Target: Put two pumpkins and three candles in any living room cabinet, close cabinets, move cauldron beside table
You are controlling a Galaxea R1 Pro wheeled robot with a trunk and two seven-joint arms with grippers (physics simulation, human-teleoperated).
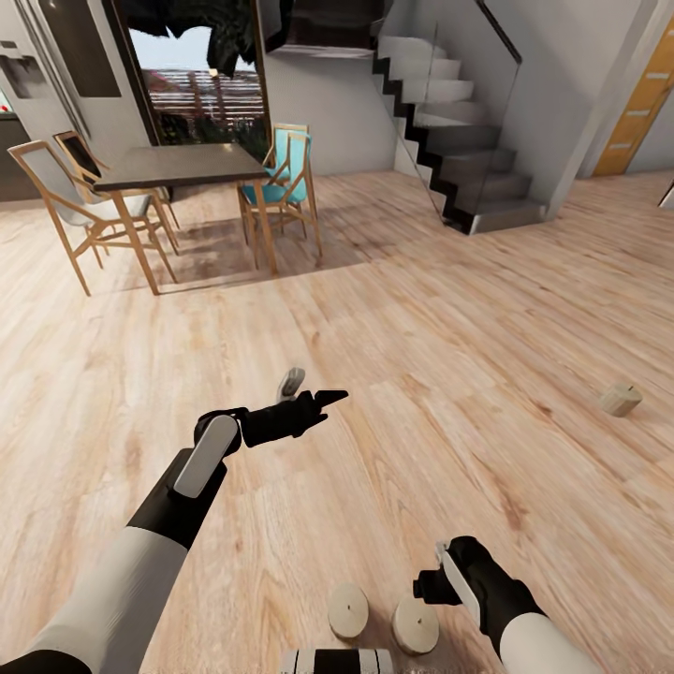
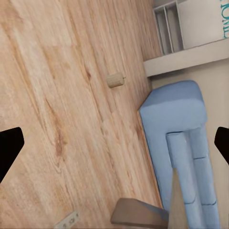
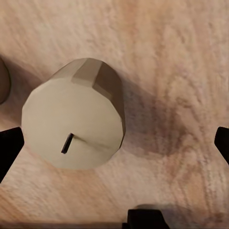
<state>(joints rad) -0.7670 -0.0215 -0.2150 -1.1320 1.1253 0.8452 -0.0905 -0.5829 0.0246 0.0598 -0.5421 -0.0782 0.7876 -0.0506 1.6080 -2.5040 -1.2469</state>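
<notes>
Two candles stand upright on the wooden floor close in front of me, one at the left (image 1: 348, 610) and one at the right (image 1: 416, 624). My right gripper (image 1: 424, 592) hangs open just above the right one, whose flat top and dark wick (image 3: 71, 138) sit between the spread fingertips (image 3: 10, 145). A third candle (image 1: 620, 400) stands upright further off to the right, and is also in the left wrist view (image 2: 115, 79). My left gripper (image 1: 315, 391) is open and empty, held out over bare floor.
A dark dining table (image 1: 183, 167) with wooden chairs stands at the back left, a staircase (image 1: 449, 112) at the back right. The left wrist view shows a blue sofa (image 2: 179, 143), a white shelf unit (image 2: 191, 28) and a brown rounded edge (image 2: 138, 213). Open floor lies between.
</notes>
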